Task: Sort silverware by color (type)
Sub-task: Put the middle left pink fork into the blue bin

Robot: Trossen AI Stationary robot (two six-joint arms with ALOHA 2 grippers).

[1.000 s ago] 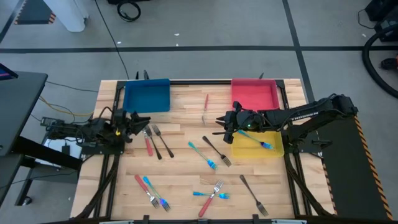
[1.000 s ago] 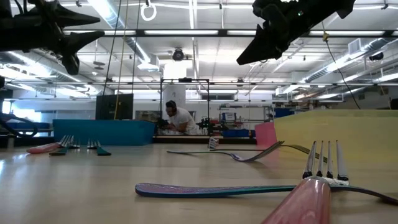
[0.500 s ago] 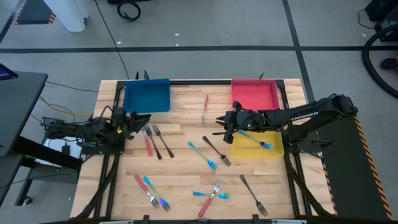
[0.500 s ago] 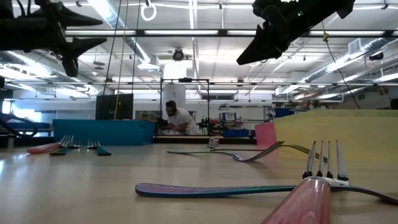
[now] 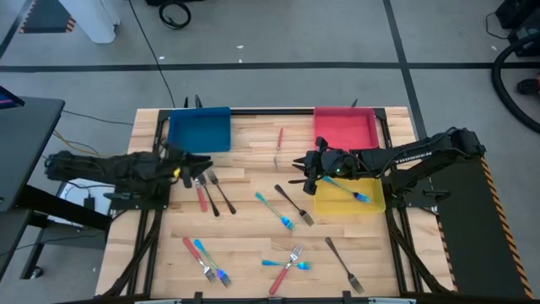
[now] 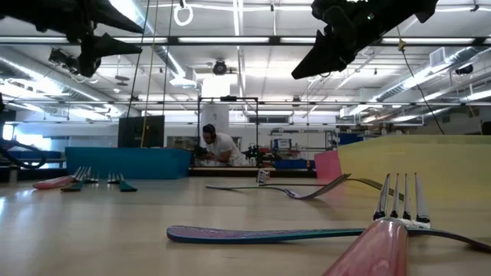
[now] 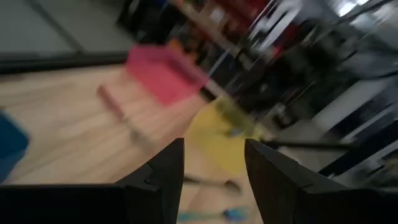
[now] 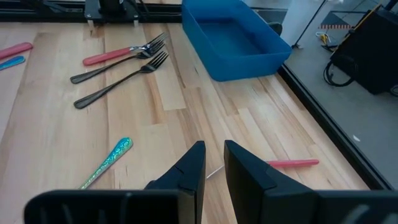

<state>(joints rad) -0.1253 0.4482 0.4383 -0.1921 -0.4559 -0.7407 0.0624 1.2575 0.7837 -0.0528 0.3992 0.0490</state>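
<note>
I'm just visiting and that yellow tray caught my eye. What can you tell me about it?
The yellow tray is a shallow, rectangular bin with low walls, seemingly plastic. It sits flat on the wooden table at the right side, directly below the red tray in the overhead view, with a small gap between them. One fork with a light blue handle lies slanted inside. The right gripper hangs just off its left edge, not touching it.
</note>
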